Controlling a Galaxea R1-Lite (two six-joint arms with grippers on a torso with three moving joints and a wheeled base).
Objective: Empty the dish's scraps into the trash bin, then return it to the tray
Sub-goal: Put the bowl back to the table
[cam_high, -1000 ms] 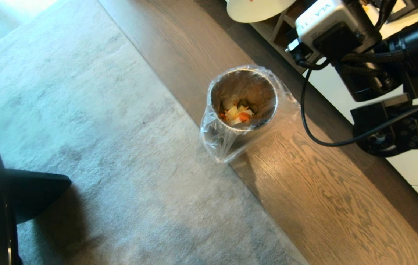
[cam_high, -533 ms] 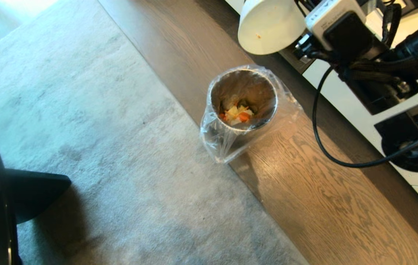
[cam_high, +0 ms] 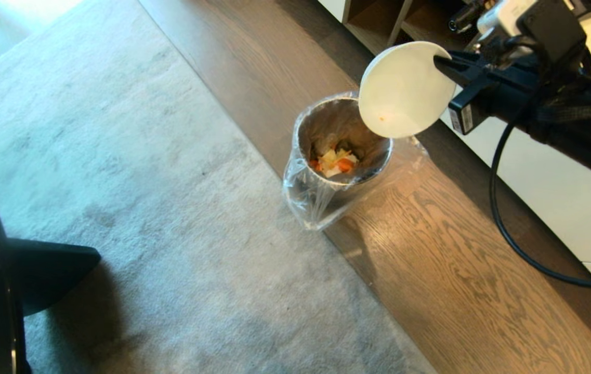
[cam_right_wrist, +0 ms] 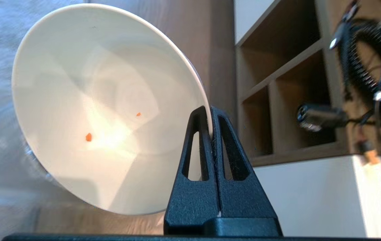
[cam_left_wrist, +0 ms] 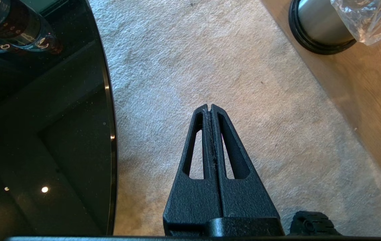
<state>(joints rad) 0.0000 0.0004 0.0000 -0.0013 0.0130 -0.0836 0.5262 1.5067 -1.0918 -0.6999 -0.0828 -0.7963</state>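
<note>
There is one bowl (cam_high: 404,91), one bin (cam_high: 344,140) and two grippers. The bowl is white and round. The right gripper (cam_high: 443,62) is clamped tight on the bowl's rim, with one finger inside and one outside. The bowl hangs in the air at the far right, to the left of the gripper. It is tipped on its side, so its open mouth faces left and down, over the far right edge of the bin.

In the right wrist view, two tiny orange bits (cam_right_wrist: 88,137) stick to the smooth inside of the bowl (cam_right_wrist: 103,110). The right gripper (cam_right_wrist: 209,115) pinches the rim at the side nearest the wrist.

The bin is shiny metal with a clear bag (cam_high: 321,200) folded over its rim. It stands on the wood floor (cam_high: 456,280), right at the edge of a grey rug (cam_high: 118,156). One small pile of scraps (cam_high: 336,161) lies at the bottom of the bin, orange and pale yellow pieces mixed.

Behind the bowl, at the far right, stands a low cabinet with wooden shelves (cam_high: 378,23) and a white front (cam_high: 550,192).

The left gripper (cam_left_wrist: 209,107) hangs over the rug, near and left of the bin, and well apart from it. Its fingers are pressed together and hold nothing. A round black glass top (cam_left_wrist: 43,134) is just left of it. The dark foot of the bin (cam_left_wrist: 314,45) shows at the far right in that view.
</note>
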